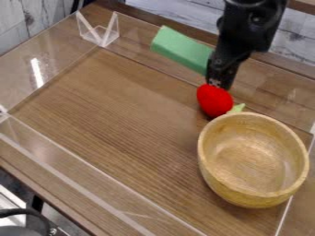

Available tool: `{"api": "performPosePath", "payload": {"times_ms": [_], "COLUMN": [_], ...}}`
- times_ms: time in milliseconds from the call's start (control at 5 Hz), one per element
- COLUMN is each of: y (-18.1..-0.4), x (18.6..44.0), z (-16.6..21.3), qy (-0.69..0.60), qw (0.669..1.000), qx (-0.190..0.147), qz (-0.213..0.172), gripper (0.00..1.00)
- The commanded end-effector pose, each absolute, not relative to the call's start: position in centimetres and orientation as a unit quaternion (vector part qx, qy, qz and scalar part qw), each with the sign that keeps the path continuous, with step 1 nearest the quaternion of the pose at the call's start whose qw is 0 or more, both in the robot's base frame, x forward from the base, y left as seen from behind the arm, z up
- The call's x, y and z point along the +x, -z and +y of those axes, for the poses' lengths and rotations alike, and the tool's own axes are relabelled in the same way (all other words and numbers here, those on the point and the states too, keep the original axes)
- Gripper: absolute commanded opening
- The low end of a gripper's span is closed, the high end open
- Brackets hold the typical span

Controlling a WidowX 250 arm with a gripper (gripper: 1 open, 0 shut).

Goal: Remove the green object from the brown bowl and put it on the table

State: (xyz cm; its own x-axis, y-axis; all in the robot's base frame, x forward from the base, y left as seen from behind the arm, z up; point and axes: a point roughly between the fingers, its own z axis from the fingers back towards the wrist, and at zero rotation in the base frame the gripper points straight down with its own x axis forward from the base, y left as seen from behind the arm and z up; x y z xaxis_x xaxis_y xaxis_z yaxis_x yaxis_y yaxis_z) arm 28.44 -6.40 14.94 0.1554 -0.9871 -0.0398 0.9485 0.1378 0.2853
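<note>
The flat rectangular green sponge-like block (180,47) hangs tilted in the black pincer (218,74), jutting left. The round light-brown wooden bowl (255,159) sits upright on the wood-grain table (110,111), below-right of the pincer.

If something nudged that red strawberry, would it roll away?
Probably a little. The strawberry looks rounded and smooth, so it may wobble or roll briefly. Its leafy top and tapered shape would likely curve and stop it. It lies between the gripper and the brown bowl.
</note>
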Motion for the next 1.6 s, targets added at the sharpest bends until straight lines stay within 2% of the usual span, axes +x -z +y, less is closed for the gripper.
{"api": "performPosePath", "payload": {"times_ms": [0, 200, 400, 800, 1200, 1400], "y": [-18.2, -19.3, -19.5, -19.2, -17.0, -17.0], "x": [28.9, 28.7, 28.0, 28.5, 29.0, 29.6], "z": [-5.8, -4.3, -4.0, -3.3, -2.9, -2.1], "qy": [0.624, 0.579, 0.546, 0.554, 0.565, 0.566], "qw": [0.761, 0.794, 0.817, 0.812, 0.803, 0.803], "qx": [0.145, 0.155, 0.159, 0.158, 0.159, 0.161], "qz": [-0.107, -0.099, -0.095, -0.098, -0.101, -0.101], "gripper": [0.0, 0.0, 0.0, 0.0, 0.0, 0.0]}}
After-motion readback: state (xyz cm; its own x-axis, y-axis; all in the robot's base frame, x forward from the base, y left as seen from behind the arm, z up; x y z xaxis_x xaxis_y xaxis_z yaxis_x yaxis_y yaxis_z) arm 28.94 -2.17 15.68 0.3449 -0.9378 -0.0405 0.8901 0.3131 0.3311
